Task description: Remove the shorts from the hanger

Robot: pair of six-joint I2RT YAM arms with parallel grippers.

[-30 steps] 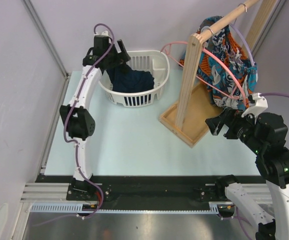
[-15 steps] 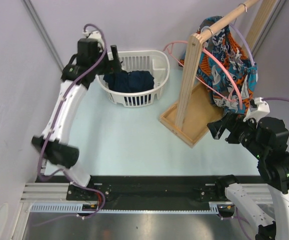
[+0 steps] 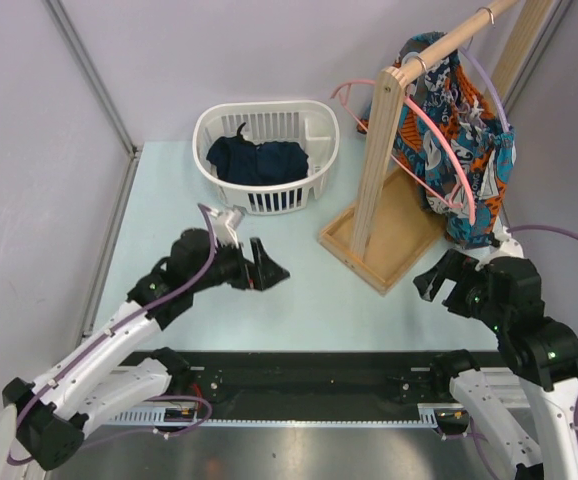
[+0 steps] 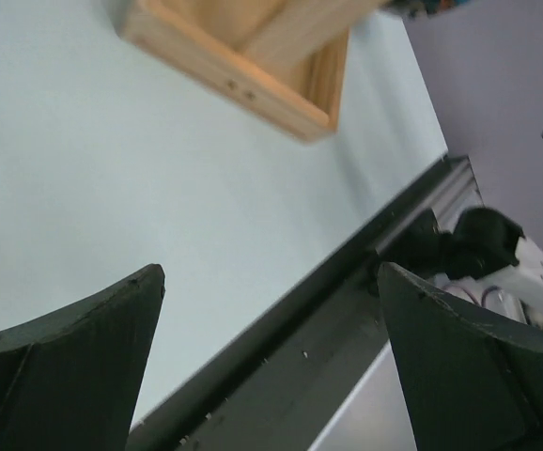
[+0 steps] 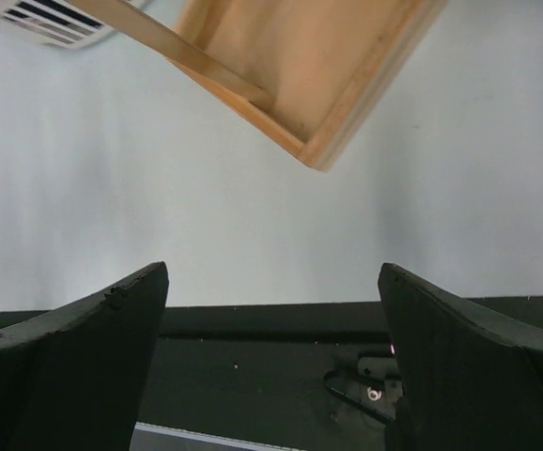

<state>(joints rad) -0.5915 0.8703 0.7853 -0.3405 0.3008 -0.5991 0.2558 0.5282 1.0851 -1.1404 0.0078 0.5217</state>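
Note:
The colourful shorts (image 3: 461, 140) hang on the lavender hanger (image 3: 491, 95) from the wooden rail at the top right. My right gripper (image 3: 437, 282) is open and empty, low over the table in front of the shorts and clear of them; its wrist view (image 5: 273, 268) shows table, the rack base, the black rail and a corner of the basket. My left gripper (image 3: 269, 268) is open and empty over the table's near left-centre, pointing right; in its wrist view (image 4: 270, 272) the jaws stand wide apart. A bit of the shorts shows at the top edge of the left wrist view, none in the right.
A pink hanger (image 3: 439, 135) hangs on the same rail over the shorts. The wooden rack's post (image 3: 374, 170) stands in a wooden base tray (image 3: 394, 240). A white basket (image 3: 314, 165) at the back holds a dark navy garment (image 3: 261, 160). A black rail (image 3: 299, 365) runs along the near edge.
My left arm has swung from above the basket down to the near part of the table, empty. My right gripper has drawn back a little from the shorts' hem.

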